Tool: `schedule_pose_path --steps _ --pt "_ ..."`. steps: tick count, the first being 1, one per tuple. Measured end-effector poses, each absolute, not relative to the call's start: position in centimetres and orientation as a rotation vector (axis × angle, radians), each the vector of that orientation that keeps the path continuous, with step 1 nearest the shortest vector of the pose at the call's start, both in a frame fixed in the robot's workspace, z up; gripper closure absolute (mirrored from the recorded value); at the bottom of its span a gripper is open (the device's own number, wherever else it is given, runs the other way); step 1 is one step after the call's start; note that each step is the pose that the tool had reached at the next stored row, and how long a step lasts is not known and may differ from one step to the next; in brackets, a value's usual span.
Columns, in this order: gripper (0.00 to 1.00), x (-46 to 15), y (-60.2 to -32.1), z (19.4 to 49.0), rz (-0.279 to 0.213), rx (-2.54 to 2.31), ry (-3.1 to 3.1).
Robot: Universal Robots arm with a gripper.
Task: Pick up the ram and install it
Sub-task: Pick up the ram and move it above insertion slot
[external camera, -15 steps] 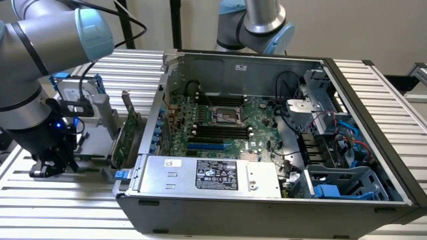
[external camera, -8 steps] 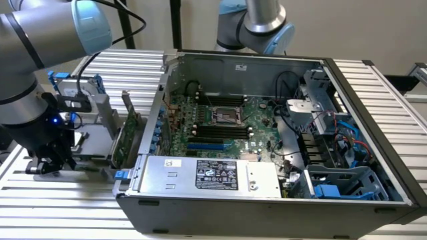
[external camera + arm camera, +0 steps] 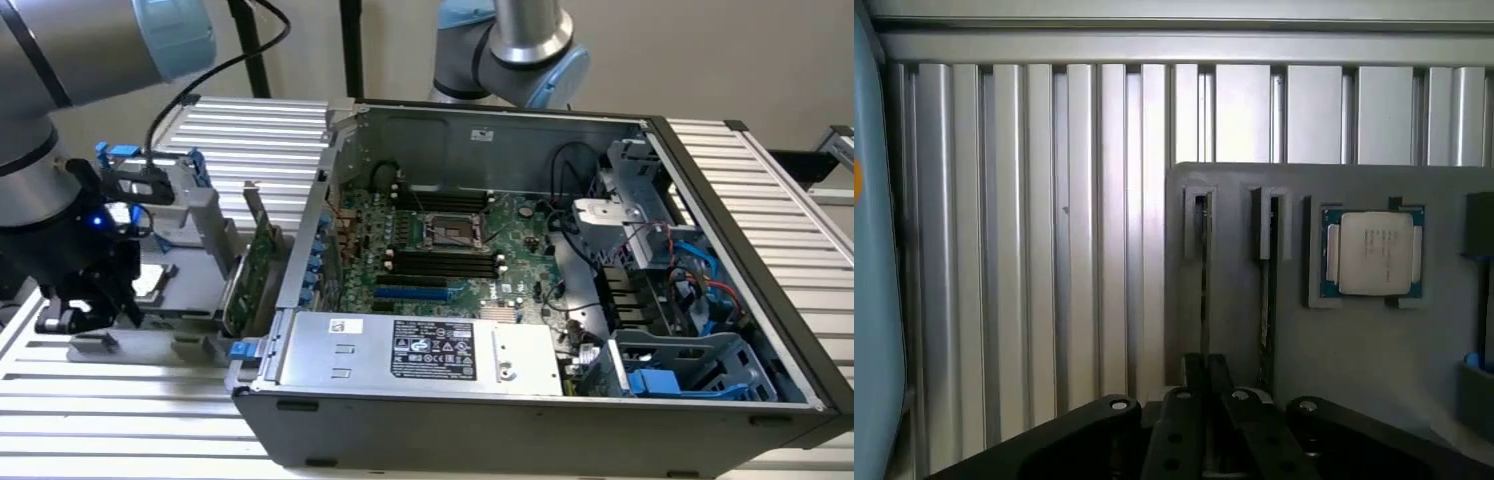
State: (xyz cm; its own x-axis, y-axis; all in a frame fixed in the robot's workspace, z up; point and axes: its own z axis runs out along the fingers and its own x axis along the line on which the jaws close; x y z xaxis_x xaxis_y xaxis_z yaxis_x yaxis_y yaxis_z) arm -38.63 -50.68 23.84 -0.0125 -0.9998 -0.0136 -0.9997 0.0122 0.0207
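Note:
The ram [image 3: 1204,280] stands edge-on as a thin dark strip in a narrow slot of the grey holder [image 3: 1354,370]. My gripper [image 3: 1206,362] sits right at the near end of that slot, in line with the strip. In the exterior view the gripper [image 3: 83,305] is low at the holder [image 3: 187,300], on the exterior view's left, beside the open computer case [image 3: 534,420]. The motherboard's long black slots [image 3: 441,265] lie in the middle of the case, below the processor socket [image 3: 451,230].
A second thin greenish board edge [image 3: 1266,300] fills the neighbouring slot. A square silver processor [image 3: 1374,252] lies in the holder. A tall green expansion card [image 3: 254,270] stands between holder and case. The power supply [image 3: 414,350] and cables [image 3: 641,270] crowd the case.

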Motion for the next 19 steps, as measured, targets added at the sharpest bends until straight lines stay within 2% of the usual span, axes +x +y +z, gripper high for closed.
schedule_pose_path --steps 19 --pt "1.00 -35.5 -50.7 32.2 -0.042 2.207 -2.232"
